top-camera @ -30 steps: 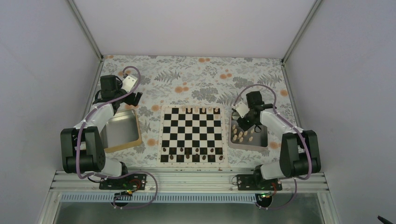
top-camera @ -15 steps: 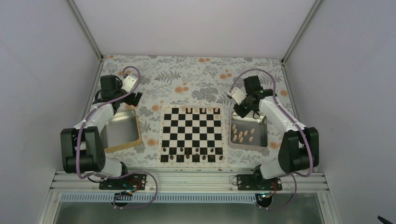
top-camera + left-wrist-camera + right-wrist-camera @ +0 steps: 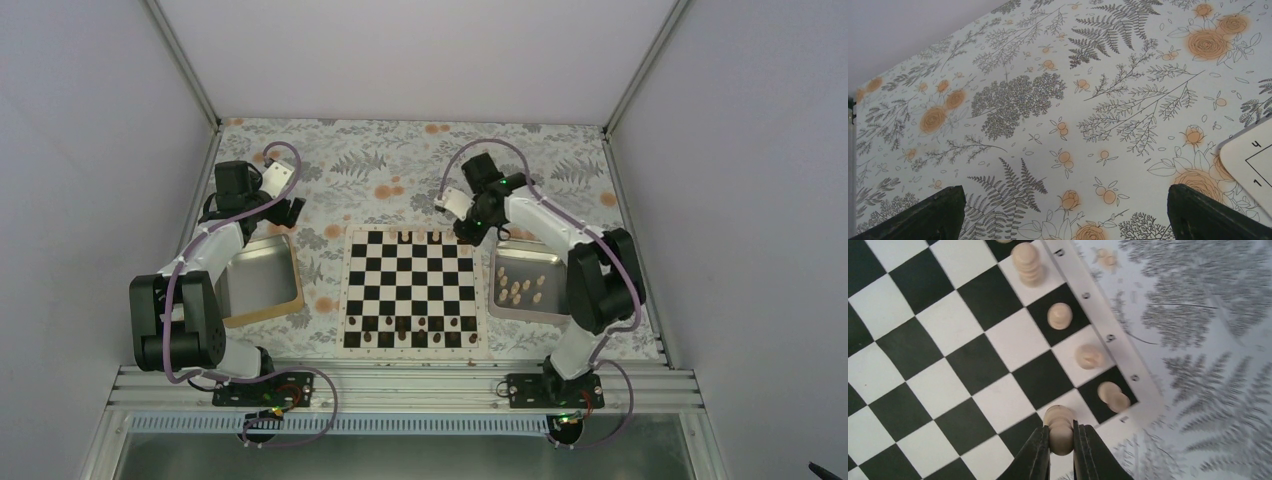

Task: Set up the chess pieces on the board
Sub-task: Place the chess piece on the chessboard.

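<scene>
Right now the pale tan wooden chess piece [image 3: 1059, 418] I am carrying sits upright between the fingers of my right hand [image 3: 1061, 432], pinched by its head so the base is left free to meet a square. That hand is shut tight on it and holds nothing else. It hangs over the far right corner of the black-and-white checkered chessboard [image 3: 410, 282]. The wrist view shows a white square under it, just inside the edge row. I cannot tell whether the base touches the board yet.

Along that far edge stand other pale pieces [image 3: 1060, 316], one to a square, so I judge this piece is meant to join them. Lowering it straight matters, since the neighbour at the corner [image 3: 1113, 395] is close enough to knock.

More pale pieces [image 3: 517, 290] wait in the square steel tray [image 3: 556, 262] just right of the board, within easy reach of this arm. Dark brown chessmen [image 3: 400, 336] line the near edge.

My left hand [image 3: 1063, 212] is spread wide and empty above the floral-printed worktop [image 3: 1013, 100], off the board's far left corner and clear of the work.
</scene>
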`<state>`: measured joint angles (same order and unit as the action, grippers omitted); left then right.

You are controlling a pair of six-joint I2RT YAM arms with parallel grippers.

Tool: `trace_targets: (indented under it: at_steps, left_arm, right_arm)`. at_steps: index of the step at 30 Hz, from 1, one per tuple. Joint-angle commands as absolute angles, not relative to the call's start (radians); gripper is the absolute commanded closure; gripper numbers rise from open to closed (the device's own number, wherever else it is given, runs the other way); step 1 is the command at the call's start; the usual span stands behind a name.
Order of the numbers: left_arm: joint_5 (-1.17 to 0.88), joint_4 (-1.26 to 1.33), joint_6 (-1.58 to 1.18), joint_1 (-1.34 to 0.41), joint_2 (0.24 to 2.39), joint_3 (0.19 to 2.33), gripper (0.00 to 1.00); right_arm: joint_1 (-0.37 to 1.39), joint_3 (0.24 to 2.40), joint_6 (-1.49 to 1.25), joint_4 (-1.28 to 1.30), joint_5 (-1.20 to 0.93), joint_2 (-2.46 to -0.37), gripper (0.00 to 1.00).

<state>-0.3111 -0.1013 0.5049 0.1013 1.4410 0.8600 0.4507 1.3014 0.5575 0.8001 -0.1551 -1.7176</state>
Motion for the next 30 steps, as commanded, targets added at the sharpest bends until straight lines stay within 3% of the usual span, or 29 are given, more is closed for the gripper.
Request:
trace_targets:
  at_steps: [1,30]
  left_arm:
    - [-0.330,-0.101,0.505,0.107,1.433,0.884,0.00]
    - [-0.336,-0.093,0.506,0.107,1.440,0.879,0.00]
  right_arm:
    - [0.491,1.309,0.570,0.786,-0.199,-1.778,0.88]
    - [0.517,1.248,0.558,0.678,-0.156,-1.881,0.86]
